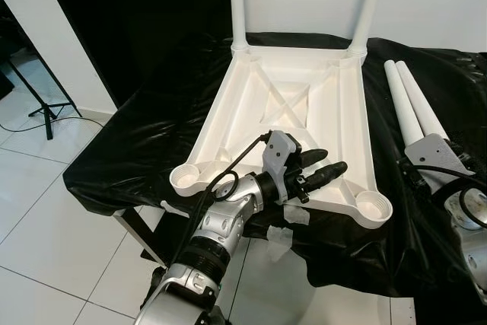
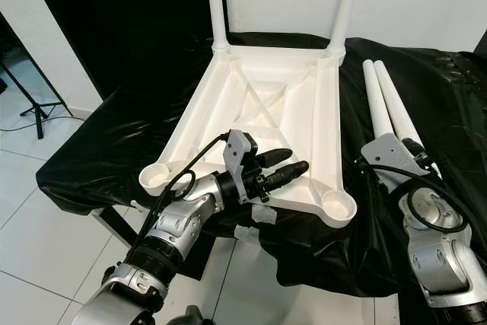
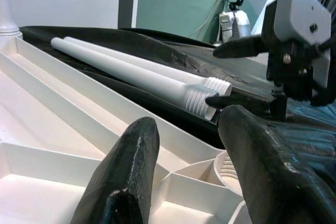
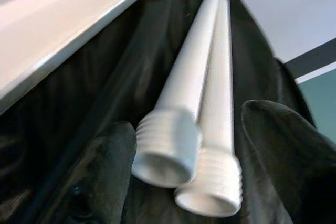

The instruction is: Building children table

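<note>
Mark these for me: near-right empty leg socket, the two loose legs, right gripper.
near-right leg socket (image 1: pixel 372 205), left eye view, on its round rim.
loose legs (image 4: pixel 194 72), right wrist view, mid-shaft of the upper leg.
right gripper (image 4: pixel 184 166), right wrist view, midway between its fingertips, at the legs' threaded ends.

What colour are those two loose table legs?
White; the two loose legs show best in the right wrist view.

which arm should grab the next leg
Right. Its gripper is open at the threaded ends of the two loose legs on the black cloth. The left gripper hovers over the upturned tabletop.
</note>
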{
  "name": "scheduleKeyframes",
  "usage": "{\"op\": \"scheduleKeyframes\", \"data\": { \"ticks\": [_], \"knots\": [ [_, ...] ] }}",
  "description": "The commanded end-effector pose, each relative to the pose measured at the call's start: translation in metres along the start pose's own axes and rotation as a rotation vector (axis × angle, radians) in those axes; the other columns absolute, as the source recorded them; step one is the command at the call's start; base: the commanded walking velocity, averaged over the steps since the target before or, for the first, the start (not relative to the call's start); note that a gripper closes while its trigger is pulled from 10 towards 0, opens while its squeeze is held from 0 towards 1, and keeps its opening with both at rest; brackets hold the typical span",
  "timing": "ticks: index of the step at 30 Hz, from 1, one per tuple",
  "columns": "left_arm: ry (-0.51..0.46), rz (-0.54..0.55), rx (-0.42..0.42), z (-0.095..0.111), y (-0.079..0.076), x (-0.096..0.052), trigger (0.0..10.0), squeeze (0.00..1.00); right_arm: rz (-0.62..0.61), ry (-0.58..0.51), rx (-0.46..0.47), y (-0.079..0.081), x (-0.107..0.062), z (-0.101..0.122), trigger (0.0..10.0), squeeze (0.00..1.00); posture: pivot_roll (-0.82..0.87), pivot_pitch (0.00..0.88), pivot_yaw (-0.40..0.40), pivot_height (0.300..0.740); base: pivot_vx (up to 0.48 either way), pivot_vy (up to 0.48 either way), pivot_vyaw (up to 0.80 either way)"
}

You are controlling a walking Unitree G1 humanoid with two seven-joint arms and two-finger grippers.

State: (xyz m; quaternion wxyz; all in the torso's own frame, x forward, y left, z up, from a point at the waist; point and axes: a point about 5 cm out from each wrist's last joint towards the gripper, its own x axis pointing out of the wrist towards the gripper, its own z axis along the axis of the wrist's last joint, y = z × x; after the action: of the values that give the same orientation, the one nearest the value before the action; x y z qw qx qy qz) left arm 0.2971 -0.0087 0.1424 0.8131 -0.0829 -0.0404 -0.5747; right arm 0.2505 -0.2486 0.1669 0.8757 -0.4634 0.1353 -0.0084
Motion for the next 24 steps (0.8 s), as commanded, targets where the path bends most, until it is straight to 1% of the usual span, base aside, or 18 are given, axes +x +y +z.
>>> {"op": "scheduleKeyframes", "data": {
  "ticks": [1, 2, 3, 4, 5, 7, 8, 10, 12, 16, 20, 23, 24],
  "knots": [
    [0.019, -0.004, 0.013, -0.001, -0.001, 0.0, 10.0, 0.0, 0.029, -0.001, -0.023, 0.002, -0.002, 0.002, 10.0, 1.0, 0.08, 0.0, 0.019, 0.74, 0.0, 0.0, 0.0],
    [0.021, -0.005, 0.014, -0.001, -0.001, 0.001, 10.0, 0.0, 0.041, 0.003, -0.032, 0.002, -0.003, 0.003, 10.0, 1.0, 0.08, 0.0, 0.018, 0.74, 0.0, 0.0, 0.0],
    [0.025, -0.006, 0.015, -0.001, -0.001, 0.0, 10.0, 0.0, 0.043, 0.006, -0.061, 0.002, -0.004, 0.003, 10.0, 1.0, 0.08, 0.0, 0.021, 0.74, 0.0, 0.0, 0.0],
    [0.025, -0.006, 0.015, -0.001, -0.001, 0.0, 10.0, 0.0, 0.043, 0.006, -0.061, 0.002, -0.004, 0.003, 10.0, 1.0, 0.08, 0.0, 0.021, 0.74, 0.0, 0.0, 0.0],
    [0.031, -0.007, 0.016, -0.002, -0.001, -0.001, 10.0, 0.0, 0.025, 0.024, -0.107, -0.005, -0.006, 0.001, 10.0, 0.45, 0.08, 0.0, 0.021, 0.74, 0.0, 0.0, 0.0],
    [0.031, -0.007, 0.016, -0.002, -0.001, -0.001, 10.0, 0.0, 0.025, 0.024, -0.107, -0.005, -0.006, 0.001, 10.0, 0.45, 0.08, 0.0, 0.021, 0.74, 0.0, 0.0, 0.0],
    [0.037, -0.008, 0.015, -0.003, -0.002, -0.001, 10.0, 0.0, 0.029, 0.05, -0.143, -0.006, -0.007, -0.005, 10.0, 0.0, 0.07, 0.0, 0.022, 0.74, 0.0, 0.0, 0.0],
    [0.037, -0.008, 0.015, -0.003, -0.002, -0.001, 10.0, 0.0, 0.029, 0.05, -0.143, -0.006, -0.007, -0.005, 10.0, 0.0, 0.07, 0.0, 0.022, 0.74, 0.0, 0.0, 0.0],
    [0.041, -0.012, 0.014, -0.004, -0.002, -0.001, 10.0, 0.0, 0.044, 0.066, -0.175, -0.003, -0.005, -0.009, 10.0, 0.0, 0.07, 0.0, 0.02, 0.74, 0.0, 0.0, 0.0],
    [0.043, -0.016, 0.014, -0.004, -0.003, 0.0, 10.0, 0.0, 0.05, 0.074, -0.191, -0.001, -0.003, -0.011, 10.0, 0.0, 0.07, 0.0, 0.02, 0.74, 0.0, 0.0, 0.0],
    [0.044, -0.022, 0.012, -0.005, -0.005, 0.002, 10.0, 0.0, 0.091, 0.089, -0.239, 0.005, 0.004, -0.015, 10.0, 0.0, 0.07, 0.0, 0.02, 0.74, 0.0, 0.0, 0.0],
    [0.047, -0.023, 0.015, -0.006, -0.006, 0.002, 10.0, 0.0, 0.091, 0.097, -0.253, 0.005, 0.007, -0.019, 10.0, 0.0, 0.07, 0.0, 0.014, 0.74, 0.0, 0.0, 0.0],
    [0.051, -0.023, 0.017, -0.008, -0.006, 0.001, 10.0, 0.0, 0.09, 0.107, -0.278, 0.006, 0.012, -0.024, 10.0, 0.0, 0.08, 0.0, 0.013, 0.74, 0.0, 0.0, 0.0]
  ]
}}
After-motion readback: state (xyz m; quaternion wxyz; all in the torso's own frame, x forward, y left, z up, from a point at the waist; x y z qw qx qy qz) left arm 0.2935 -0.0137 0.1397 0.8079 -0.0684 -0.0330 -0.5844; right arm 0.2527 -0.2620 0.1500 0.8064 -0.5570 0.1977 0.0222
